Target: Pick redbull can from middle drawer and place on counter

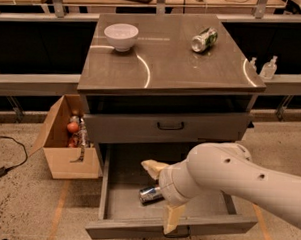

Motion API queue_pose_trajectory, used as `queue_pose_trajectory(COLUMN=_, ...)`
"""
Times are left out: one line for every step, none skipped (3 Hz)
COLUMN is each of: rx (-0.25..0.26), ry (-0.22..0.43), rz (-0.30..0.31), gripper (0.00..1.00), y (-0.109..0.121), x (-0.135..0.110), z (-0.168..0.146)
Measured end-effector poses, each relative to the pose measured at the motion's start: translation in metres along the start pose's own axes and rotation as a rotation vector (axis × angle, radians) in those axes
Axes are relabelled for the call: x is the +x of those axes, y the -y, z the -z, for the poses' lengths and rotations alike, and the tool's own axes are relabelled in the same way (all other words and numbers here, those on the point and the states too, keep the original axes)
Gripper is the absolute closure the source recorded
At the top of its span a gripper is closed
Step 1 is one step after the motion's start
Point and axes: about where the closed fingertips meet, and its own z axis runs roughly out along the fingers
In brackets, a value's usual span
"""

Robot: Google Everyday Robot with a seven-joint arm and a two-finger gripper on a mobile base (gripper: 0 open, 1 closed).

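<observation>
The redbull can (148, 194) lies on its side on the floor of the open middle drawer (121, 203), near its centre. My gripper (161, 196) has come in from the right on a thick white arm and is above the drawer, over the can. It is open: one cream finger (152, 167) is above and behind the can and the other in front of it, near the drawer's front wall. The can's right end is hidden by my wrist. The counter (168, 62) is the glossy top of the cabinet above.
A white bowl (121, 35) and a silver can with green markings (204, 39) sit on the counter. The drawer above (170, 126) is shut. A cardboard box (64, 156) with items stands on the floor at left. Two small bottles (268, 67) stand on the ledge at right.
</observation>
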Motion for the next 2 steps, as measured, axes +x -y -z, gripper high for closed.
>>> queue_pose_trajectory(rx=0.009, ry=-0.007, rz=-0.025, gripper=0.00, y=0.000, x=0.007, z=-0.007)
queue_pose_trajectory(rx=0.020, ry=-0.079, rz=-0.026, gripper=0.00, y=-0.006, x=0.031, z=-0.026)
